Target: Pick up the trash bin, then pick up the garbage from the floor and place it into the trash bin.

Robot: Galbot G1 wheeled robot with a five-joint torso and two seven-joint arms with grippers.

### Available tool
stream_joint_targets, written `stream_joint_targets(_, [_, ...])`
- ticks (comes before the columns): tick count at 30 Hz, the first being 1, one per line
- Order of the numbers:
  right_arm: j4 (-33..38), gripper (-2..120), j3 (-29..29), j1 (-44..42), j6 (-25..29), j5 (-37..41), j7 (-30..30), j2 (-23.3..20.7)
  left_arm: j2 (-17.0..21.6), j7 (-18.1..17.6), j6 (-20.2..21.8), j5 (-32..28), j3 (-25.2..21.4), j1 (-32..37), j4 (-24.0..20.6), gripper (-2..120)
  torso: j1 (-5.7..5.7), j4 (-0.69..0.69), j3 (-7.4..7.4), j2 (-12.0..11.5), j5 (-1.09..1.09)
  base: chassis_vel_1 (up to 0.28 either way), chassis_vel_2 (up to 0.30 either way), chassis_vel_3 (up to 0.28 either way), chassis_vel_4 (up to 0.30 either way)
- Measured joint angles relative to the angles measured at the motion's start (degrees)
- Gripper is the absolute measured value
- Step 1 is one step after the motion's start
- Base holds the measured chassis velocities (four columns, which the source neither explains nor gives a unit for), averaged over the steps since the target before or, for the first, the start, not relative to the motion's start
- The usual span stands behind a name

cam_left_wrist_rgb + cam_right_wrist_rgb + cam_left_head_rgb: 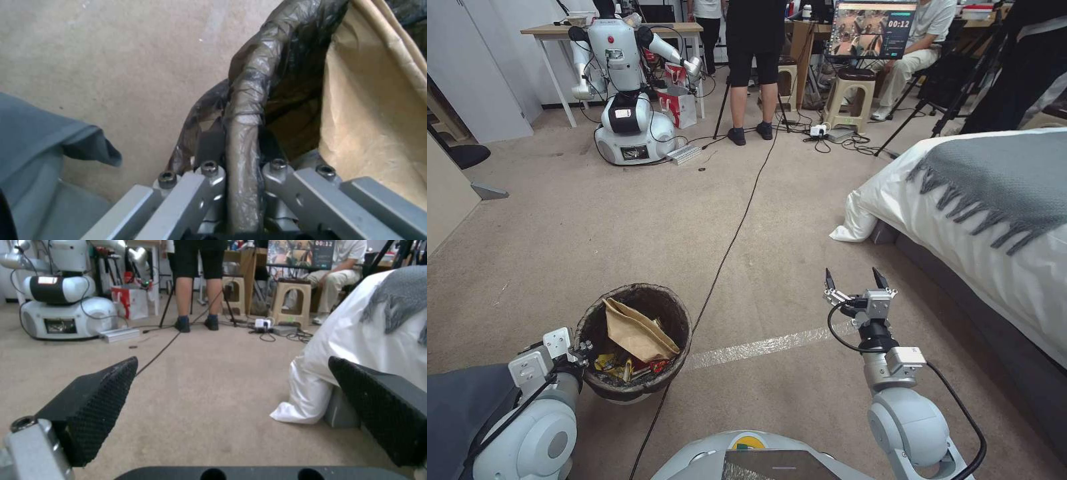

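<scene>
The trash bin (627, 393), white with a dark wrinkled liner, hangs at the lower left of the head view, held off the carpet. My left gripper (582, 348) is shut on its near rim; in the left wrist view the fingers (209, 146) pinch the liner-covered rim (245, 110). Inside the bin lie garbage pieces: crumpled brown paper (637, 330), a yellow packet (606, 363) and a red wrapper (657, 365). The brown paper (378, 110) also shows in the left wrist view. My right gripper (856, 279) hovers open over bare carpet, with nothing between its black pads (95, 396).
A bed (994, 220) with white sheets and a grey fringed blanket lines the right side. A black cable (727, 250) runs across the carpet past the bin. Another white robot (627, 100), a table, stools, tripods and people stand at the far end. A tape strip (767, 347) crosses the floor.
</scene>
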Motion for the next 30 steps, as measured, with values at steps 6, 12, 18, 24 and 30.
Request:
stream_joint_targets(6, [-0.07,100,-0.31,0.27,-0.04,-0.04,0.00,0.00,0.11,-2.29,0.01,-2.75,0.43,-1.13,1.72,3,0.00,0.00,0.00,0.00,0.00,0.000,0.000,0.000,0.000])
stream_joint_targets(12, [-0.14,100,-0.56,0.46,-0.20,-0.06,0.01,-0.03,0.20,-2.61,0.01,-3.17,0.54,-2.06,3.46,3,0.00,0.01,0.00,0.00,0.00,0.000,0.000,0.000,0.000])
stream_joint_targets(18, [-0.22,100,-0.71,0.63,-0.37,-0.04,0.04,-0.14,-0.04,-3.64,0.01,-5.06,0.89,-3.08,4.98,3,0.00,0.00,0.00,0.00,0.00,0.000,0.000,0.000,0.000])
stream_joint_targets(24, [-0.46,100,-0.74,0.90,-0.41,-0.02,0.07,-0.23,-0.10,-4.24,0.01,-5.34,0.92,-3.62,6.20,3,0.00,0.00,0.00,0.00,0.00,0.000,0.000,0.000,0.000])
stream_joint_targets(30, [-0.73,100,-0.74,0.95,-0.36,0.00,0.08,-0.23,-0.30,-4.29,0.01,-5.43,1.18,-3.98,7.44,3,0.00,0.00,0.00,0.00,0.01,0.000,0.000,0.000,0.000])
